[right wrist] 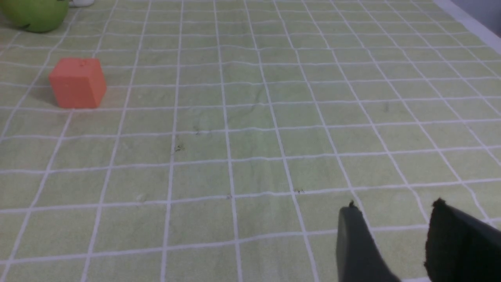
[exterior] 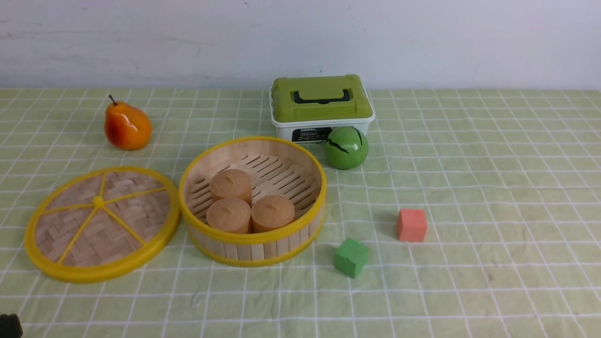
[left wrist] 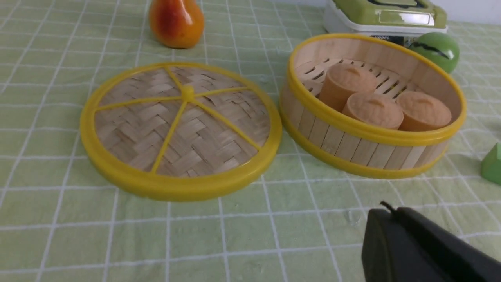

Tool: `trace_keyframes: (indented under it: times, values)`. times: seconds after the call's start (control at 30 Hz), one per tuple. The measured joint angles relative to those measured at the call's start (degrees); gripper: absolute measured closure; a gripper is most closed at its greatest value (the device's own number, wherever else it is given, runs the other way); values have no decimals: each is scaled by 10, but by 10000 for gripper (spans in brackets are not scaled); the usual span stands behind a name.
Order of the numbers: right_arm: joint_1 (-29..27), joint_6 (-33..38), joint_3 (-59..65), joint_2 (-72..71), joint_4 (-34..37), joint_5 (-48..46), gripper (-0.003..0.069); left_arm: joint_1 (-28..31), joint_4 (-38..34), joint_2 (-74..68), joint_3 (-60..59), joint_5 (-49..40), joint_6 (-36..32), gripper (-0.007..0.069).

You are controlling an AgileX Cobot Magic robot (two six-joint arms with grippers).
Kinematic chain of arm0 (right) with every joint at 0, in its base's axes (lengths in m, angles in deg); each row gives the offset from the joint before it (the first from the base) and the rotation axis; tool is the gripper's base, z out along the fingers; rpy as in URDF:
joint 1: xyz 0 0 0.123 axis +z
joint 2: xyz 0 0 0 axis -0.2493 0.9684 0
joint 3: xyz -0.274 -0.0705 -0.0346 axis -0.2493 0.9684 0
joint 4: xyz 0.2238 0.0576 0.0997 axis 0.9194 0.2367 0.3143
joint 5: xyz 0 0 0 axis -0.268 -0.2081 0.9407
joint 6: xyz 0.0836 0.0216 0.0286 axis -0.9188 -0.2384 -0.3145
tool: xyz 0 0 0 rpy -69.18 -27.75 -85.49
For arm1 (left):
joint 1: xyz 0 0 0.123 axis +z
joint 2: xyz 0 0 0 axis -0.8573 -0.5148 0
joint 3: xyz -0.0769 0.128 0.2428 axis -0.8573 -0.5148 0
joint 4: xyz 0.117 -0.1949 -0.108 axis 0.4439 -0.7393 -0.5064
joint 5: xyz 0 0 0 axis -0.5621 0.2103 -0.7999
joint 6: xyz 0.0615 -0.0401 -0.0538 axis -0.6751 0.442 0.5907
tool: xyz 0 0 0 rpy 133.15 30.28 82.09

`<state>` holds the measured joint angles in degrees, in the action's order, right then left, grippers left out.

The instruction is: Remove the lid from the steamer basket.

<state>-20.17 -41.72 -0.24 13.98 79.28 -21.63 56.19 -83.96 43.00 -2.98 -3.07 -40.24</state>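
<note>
The lid (exterior: 101,223), a woven bamboo disc with a yellow rim and spokes, lies flat on the cloth just left of the steamer basket (exterior: 253,199); its rim nearly touches the basket. It also shows in the left wrist view (left wrist: 180,129). The basket (left wrist: 372,109) is uncovered and holds three tan round buns (exterior: 246,202). My left gripper (left wrist: 391,209) is shut and empty, raised well over the cloth on the near side of the basket, well short of it. In the front view only a black tip (exterior: 9,326) shows at the bottom left. My right gripper (right wrist: 395,209) is open and empty over bare cloth.
An orange pear (exterior: 127,126) stands behind the lid. A white box with an olive-green lid (exterior: 321,105) and a green ball (exterior: 346,147) stand behind the basket. A green cube (exterior: 350,257) and a red cube (exterior: 412,225) lie to its right.
</note>
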Motion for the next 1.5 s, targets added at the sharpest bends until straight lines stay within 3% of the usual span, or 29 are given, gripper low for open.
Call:
trace_keyframes:
  times: [0.17, 0.27, 0.37, 1.5]
  values:
    - [0, 0, 0, 0, 0, 0, 418, -49, 70, 55, -59, 40, 46, 637]
    - [0, 0, 0, 0, 0, 0, 418, -54, 122, 81, -111, 53, 154, 637]
    - [0, 0, 0, 0, 0, 0, 418, -54, 136, 83, -136, 42, 195, 637]
    - [0, 0, 0, 0, 0, 0, 418, -54, 140, 83, -139, 23, 179, 637]
